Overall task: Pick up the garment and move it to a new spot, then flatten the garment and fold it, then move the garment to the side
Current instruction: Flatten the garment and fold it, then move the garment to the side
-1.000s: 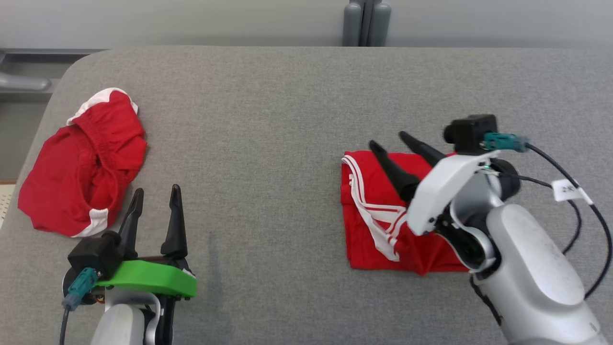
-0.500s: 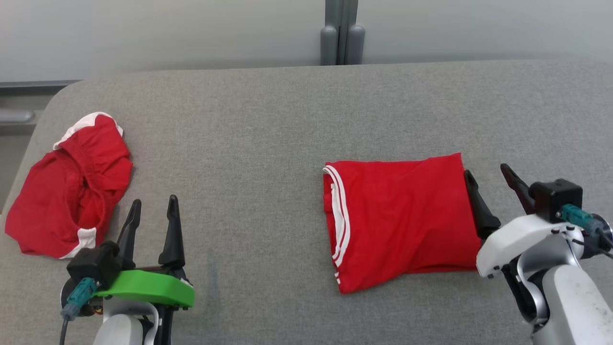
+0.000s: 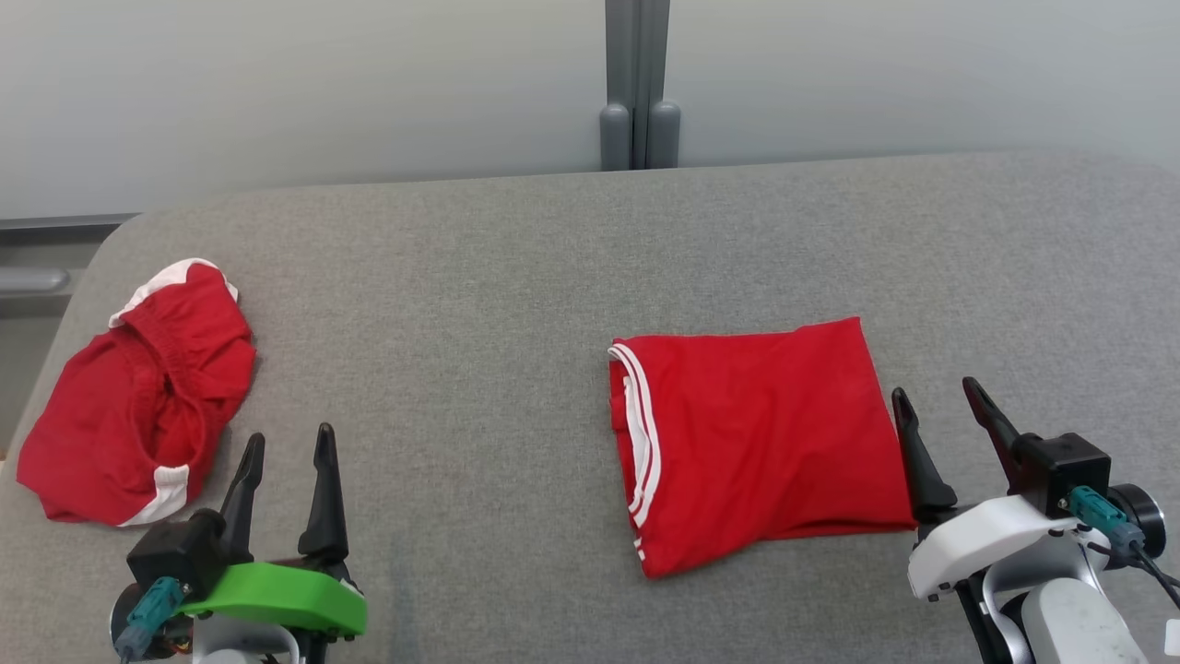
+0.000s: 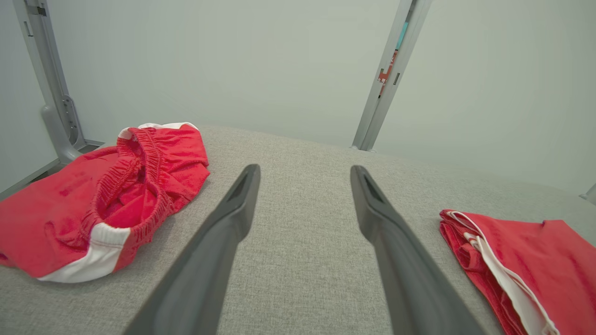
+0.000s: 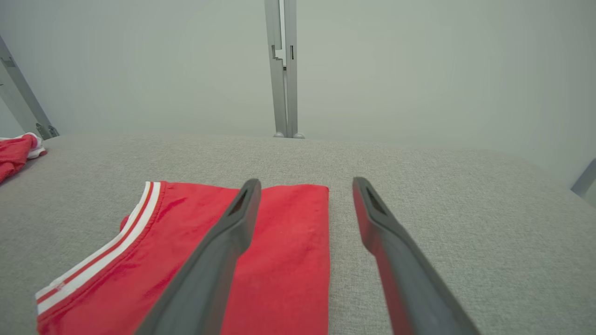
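The garment [image 3: 756, 443] is red with white stripes along its left edge and lies folded flat on the grey table [image 3: 479, 277], right of centre. My right gripper [image 3: 933, 389] stands open just off its right edge, the left finger close beside the cloth and nothing between the fingers. In the right wrist view the garment [image 5: 288, 260] lies under and left of the open right gripper [image 5: 302, 181]. My left gripper [image 3: 289, 433] is open and empty at the lower left, well apart from the garment [image 4: 526, 260]. The left wrist view has the left gripper [image 4: 302, 170] over bare table.
A second red garment with white trim [image 3: 138, 397] lies crumpled near the table's left edge, just left of my left gripper; I see it in the wrist views too [image 4: 93, 200] [image 5: 14, 153]. A grey post [image 3: 634, 92] stands behind the table against a pale wall.
My right arm has drawn back off the garment to its right edge, leaving it folded and smoother. The head camera has tilted, shifting the whole picture. The left arm has stayed put.
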Controlling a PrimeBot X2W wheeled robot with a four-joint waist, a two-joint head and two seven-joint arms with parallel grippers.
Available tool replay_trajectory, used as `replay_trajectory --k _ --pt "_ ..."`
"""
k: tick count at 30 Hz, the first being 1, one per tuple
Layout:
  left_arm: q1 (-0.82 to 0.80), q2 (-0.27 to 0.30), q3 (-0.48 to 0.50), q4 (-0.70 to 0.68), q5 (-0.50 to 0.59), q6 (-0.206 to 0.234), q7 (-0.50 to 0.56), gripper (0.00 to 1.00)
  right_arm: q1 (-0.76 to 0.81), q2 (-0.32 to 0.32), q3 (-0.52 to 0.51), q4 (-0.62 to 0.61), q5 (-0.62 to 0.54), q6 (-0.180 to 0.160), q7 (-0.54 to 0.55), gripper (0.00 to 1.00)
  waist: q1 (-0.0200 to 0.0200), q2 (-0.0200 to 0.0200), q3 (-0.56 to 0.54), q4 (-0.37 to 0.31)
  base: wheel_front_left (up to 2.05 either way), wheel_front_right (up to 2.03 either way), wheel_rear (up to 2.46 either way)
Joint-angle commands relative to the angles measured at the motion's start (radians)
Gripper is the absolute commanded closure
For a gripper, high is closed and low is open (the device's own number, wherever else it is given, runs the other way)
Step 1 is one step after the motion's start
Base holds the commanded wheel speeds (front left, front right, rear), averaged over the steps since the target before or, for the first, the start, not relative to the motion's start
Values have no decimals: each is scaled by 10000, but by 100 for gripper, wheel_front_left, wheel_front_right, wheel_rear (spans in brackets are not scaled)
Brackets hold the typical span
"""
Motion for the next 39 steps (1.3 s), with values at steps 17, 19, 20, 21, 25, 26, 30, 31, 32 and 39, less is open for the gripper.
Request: replay_trajectory --k 17,19,20,21,25,26,30,31,32,39 --pt "372 -157 310 184 185 -46 2 0 225 170 -23 41 208 -5 -55 0 0 -1 -415 24 0 0 0" --pt "359 -163 316 187 197 -46 2 0 248 217 -47 15 208 -5 -36 0 0 -1 -396 15 0 0 0" --pt "345 -168 327 173 199 -46 2 0 259 235 -65 2 219 -5 -19 0 0 -1 -362 10 0 0 0" --pt "339 -169 330 163 190 -46 2 0 259 252 -71 4 242 -5 -5 0 0 -1 -349 10 0 0 0" --pt "303 -180 314 129 170 -46 2 0 229 270 -70 11 259 -5 45 0 0 -1 -288 32 0 0 0" --pt "290 -182 306 120 174 -46 2 0 204 266 -64 23 256 -5 67 0 0 -1 -271 38 0 0 0" --pt "175 -184 307 40 195 -46 2 0 -218 182 -207 84 196 -5 370 0 0 -1 -88 30 0 0 0" --pt "115 -185 299 14 210 -46 2 0 -375 181 -375 147 165 -5 599 0 0 -1 -7 31 0 0 0" --pt "56 -180 291 -17 219 -46 2 0 -529 205 -534 198 173 -5 823 0 0 -1 80 35 0 0 0" --pt "-342 -173 197 -359 200 -46 2 0 -2040 -10 -844 1338 533 -8 4855 0 0 -1 922 193 0 0 0"
